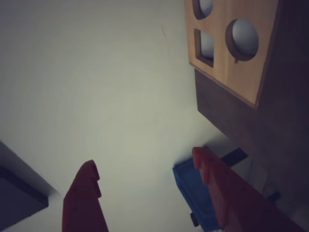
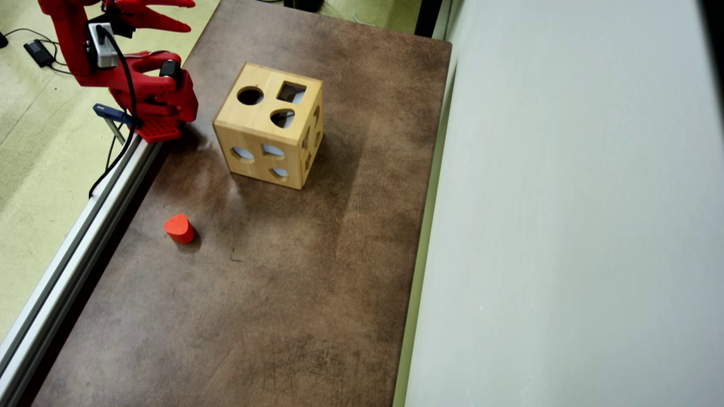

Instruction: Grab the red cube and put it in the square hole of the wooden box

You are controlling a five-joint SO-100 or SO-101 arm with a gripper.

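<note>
- Gripper (image 1: 145,166) open in the wrist view: two red fingers (image 1: 84,193) spread wide, nothing between them, pale wall and a blue object behind.
- Overhead view: gripper (image 2: 184,14) at the top-left corner, fingers pointing right, off the table edge and above the floor; arm folded back over its red base (image 2: 161,110), which sits at the table's left rail.
- Wooden box (image 2: 270,125) sits on the brown table (image 2: 283,282), just right of the base, not touching it.
- Box top face has three openings: round hole (image 2: 250,95), square hole (image 2: 291,92), teardrop hole (image 2: 281,118). Square hole is the far-right one in the overhead view.
- Wrist view catches the box (image 1: 227,53) at upper right, square hole (image 1: 205,46) visible.
- Red cube: not visible in either view.
- Orange-red rounded block (image 2: 179,228) stands on the table near the left edge, well apart from box and gripper.
</note>
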